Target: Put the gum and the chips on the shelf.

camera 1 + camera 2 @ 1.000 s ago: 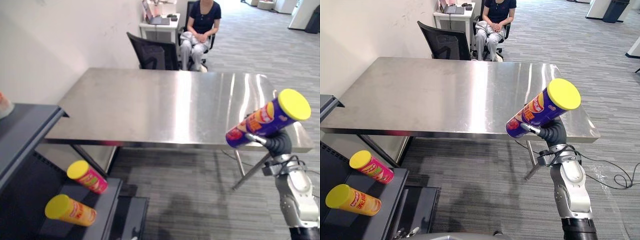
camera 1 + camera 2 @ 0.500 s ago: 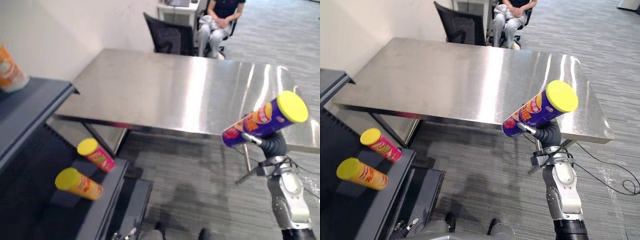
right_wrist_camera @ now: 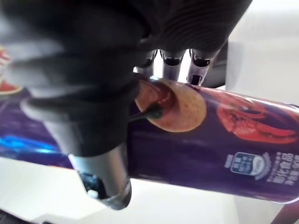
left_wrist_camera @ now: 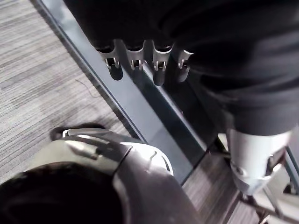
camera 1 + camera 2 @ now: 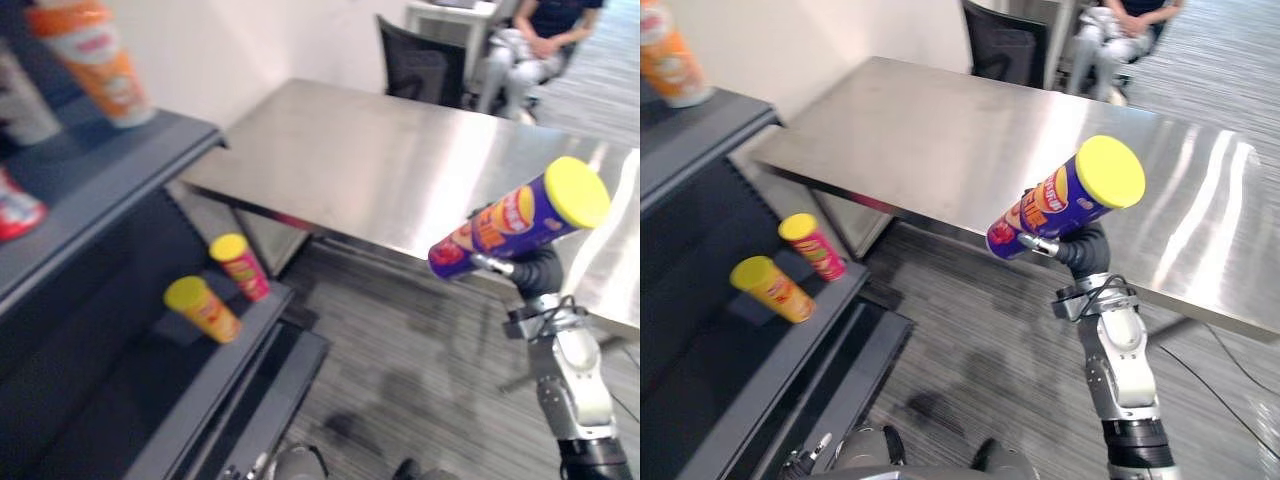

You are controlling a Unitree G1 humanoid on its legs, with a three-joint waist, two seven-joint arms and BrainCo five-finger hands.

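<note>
The purple chips can, closed with a yellow lid, is grasped by the right hand; in the right wrist view the fingers are seen curled round the can's body. The can is held aloft and tilted, lid end raised to the right and base end pointing left, over the grey carpet just in front of the near edge of the steel table, and well apart from the dark shelf unit at the left. On the lower shelf two yellow-lidded cans are noted side by side, both upright: a red can farther back and an orange can nearer. An orange-and-white container is seen upright on the top shelf. The left hand is recorded hanging low beside the base of the shelf unit, its fingers relaxed and holding nothing. A black office chair and a seated person are observed beyond the far side of the table.
</note>
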